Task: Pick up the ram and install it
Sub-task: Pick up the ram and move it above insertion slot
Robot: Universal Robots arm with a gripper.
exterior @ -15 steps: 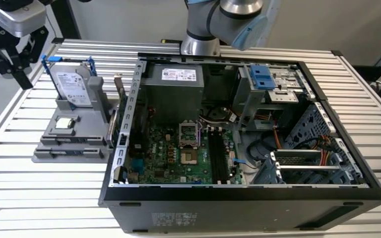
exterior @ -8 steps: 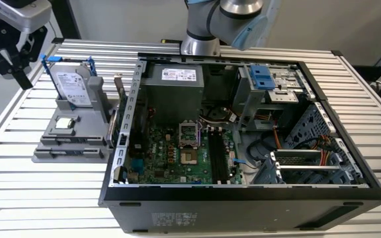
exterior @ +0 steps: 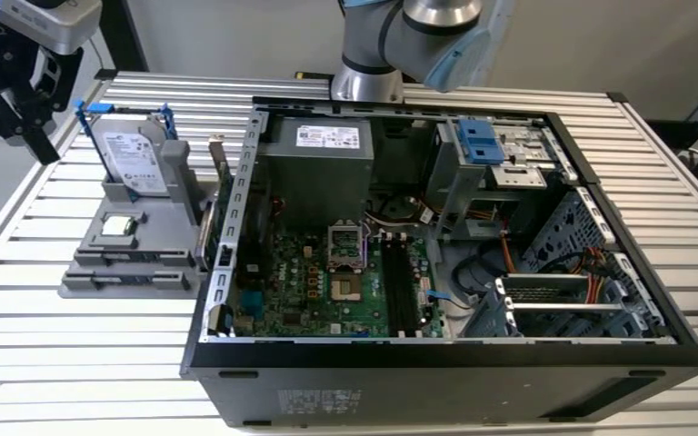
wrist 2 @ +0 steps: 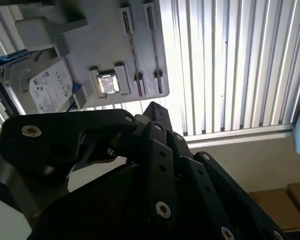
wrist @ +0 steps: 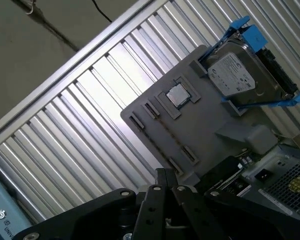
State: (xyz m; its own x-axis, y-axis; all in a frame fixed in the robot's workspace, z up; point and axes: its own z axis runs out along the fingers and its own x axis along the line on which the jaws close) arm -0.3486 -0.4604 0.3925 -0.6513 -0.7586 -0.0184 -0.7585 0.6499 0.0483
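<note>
The ram is in view. My black gripper (exterior: 15, 127) hangs above the table's far corner on the exterior view's left, beyond and to the left of the grey parts holder (exterior: 143, 195). Both wrist views look past the gripper (wrist 2: 150, 107) (wrist: 165, 172) down onto that holder (wrist 2: 90, 40) (wrist: 200, 130). The holder's two long narrow slots (wrist 2: 140, 55) (wrist: 162, 140) hold ram sticks. In the open computer case (exterior: 446, 359), the long black memory slots (exterior: 395, 283) run beside the processor socket (exterior: 346, 245).
A silver-labelled hard drive (exterior: 131, 154) (wrist 2: 47, 90) (wrist: 237, 75) in blue brackets stands in the holder. A small square silver processor (exterior: 116, 227) (wrist 2: 108, 83) (wrist: 178, 95) lies in its middle. Slatted metal table (exterior: 83, 336) surrounds both. The arm's base (exterior: 367, 82) stands behind the case.
</note>
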